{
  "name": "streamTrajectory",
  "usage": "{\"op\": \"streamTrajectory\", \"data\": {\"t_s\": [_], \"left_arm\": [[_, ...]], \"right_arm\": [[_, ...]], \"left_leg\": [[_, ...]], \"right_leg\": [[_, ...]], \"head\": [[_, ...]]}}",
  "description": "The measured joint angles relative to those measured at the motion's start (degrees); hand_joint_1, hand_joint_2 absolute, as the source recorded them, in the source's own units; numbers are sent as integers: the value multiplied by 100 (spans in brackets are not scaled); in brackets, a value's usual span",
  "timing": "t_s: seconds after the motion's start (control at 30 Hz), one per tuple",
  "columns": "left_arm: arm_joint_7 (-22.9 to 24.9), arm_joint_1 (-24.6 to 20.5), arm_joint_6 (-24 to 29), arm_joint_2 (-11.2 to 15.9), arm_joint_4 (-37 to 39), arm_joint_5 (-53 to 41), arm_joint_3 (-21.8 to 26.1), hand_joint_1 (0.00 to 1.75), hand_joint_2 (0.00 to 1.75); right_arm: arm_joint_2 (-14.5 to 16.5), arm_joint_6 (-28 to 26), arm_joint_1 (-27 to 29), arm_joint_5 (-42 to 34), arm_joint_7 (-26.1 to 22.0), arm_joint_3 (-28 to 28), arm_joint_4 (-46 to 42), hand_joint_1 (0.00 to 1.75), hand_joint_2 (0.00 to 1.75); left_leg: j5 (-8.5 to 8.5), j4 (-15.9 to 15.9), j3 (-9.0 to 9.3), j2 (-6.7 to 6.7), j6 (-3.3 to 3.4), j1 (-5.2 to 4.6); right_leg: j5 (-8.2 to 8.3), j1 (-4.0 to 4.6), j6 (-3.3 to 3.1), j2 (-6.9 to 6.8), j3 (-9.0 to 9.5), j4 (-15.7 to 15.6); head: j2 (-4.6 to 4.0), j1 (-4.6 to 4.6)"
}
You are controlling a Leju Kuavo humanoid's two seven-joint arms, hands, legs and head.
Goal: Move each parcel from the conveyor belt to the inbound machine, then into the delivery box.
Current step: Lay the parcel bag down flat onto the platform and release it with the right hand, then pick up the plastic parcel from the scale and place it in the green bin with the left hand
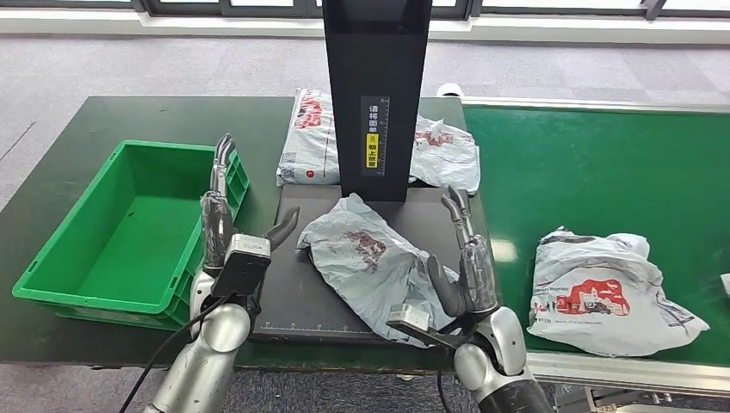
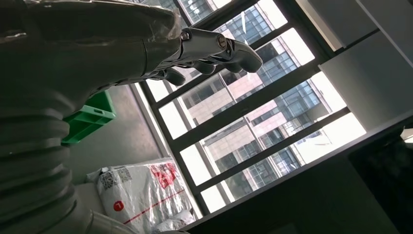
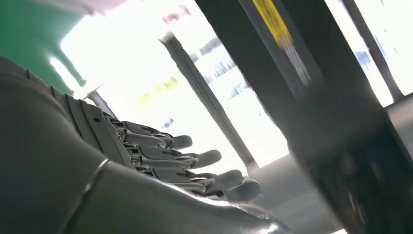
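left hand [image 1: 219, 225]: fingers straight and apart, holding nothing, between green box [image 1: 52, 267] wall and scan plate [image 1: 301, 301] left edge.
right hand [image 1: 465, 258]: fingers spread, empty, at plate's right edge, just beside crumpled parcel [image 1: 366, 258].
crumpled parcel: on the plate, in front of the black column [image 1: 376, 95].
green box: nothing in it.
belt [image 1: 594, 181]: one parcel [image 1: 603, 292] near front edge.
behind column: two more bags [image 1: 310, 138].
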Motion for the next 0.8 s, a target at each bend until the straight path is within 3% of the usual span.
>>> {"op": "streamTrajectory", "data": {"t_s": [0.07, 0.23, 0.37, 0.7, 0.8], "left_arm": [[-43, 1, 34, -15, 72, 1, -17, 0, 175], [-71, 36, 78, -20, 178, 9, -25, 0, 175], [-80, 63, 2, -28, 282, 60, -34, 0, 175], [-180, -69, -545, -111, 943, 274, -176, 0, 175], [-158, -202, -975, -128, 1201, 216, -281, 0, 175]], "right_arm": [[195, -6, 151, -181, -458, -434, -369, 0, 0], [410, -7, 363, -684, -825, -896, -985, 0, 0], [572, -7, 455, -1264, -1236, -1021, -1612, 0, 175], [792, -5, 493, -1749, -1290, -1119, -2927, 0, 175], [813, -4, 458, -1886, -1288, -1122, -3043, 0, 175]], "left_leg": [[0, 0, 0, 0, 0, 0], [0, 0, 2, 5, 0, -1], [1, 2, 2, 3, 0, -1], [0, 1, 3, 5, 0, -1], [1, 2, 3, 4, 1, -1]], "right_leg": [[-1, 0, 0, 0, 1, 0], [1, -2, -1, 3, 0, 0], [1, -1, -1, 2, 0, 0], [0, -1, -1, 6, -3, 0], [1, -1, -1, 3, -1, -1]], "head": [[0, 1], [0, 1], [0, -1], [0, 0], [0, 0]]}}
